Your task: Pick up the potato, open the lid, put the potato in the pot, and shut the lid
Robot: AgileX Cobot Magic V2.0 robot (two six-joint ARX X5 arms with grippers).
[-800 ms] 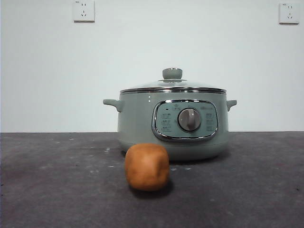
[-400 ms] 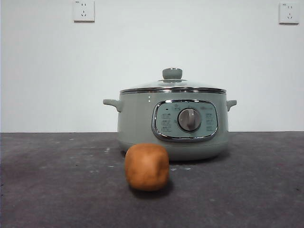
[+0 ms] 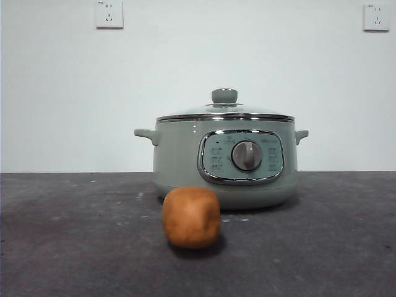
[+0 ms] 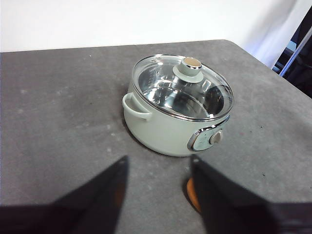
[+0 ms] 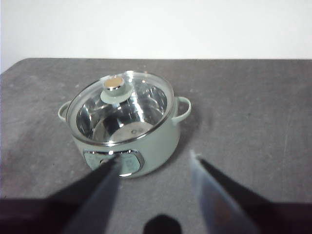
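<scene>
No displacement is visible between the earlier front views and the present one. The potato (image 3: 191,218), the pot (image 3: 185,161) and the lid (image 3: 224,111) occupy the same positions as a second ago, the outlines match throughout, and no arm has entered the front view.

The pot (image 5: 127,141) is sitting on the grey bench (image 5: 253,112) with the lid (image 5: 122,105) resting on it, knob up (the steel inside is showing through the glass). The right gripper (image 5: 156,168) is hanging over the bench, its two fingers (image 5: 97,195) standing apart with nothing between them, one blurred tip seemingly overlapping the control panel (image 5: 119,161). A small dark shape is sitting at the frame's edge, too unclear to identify.
</scene>
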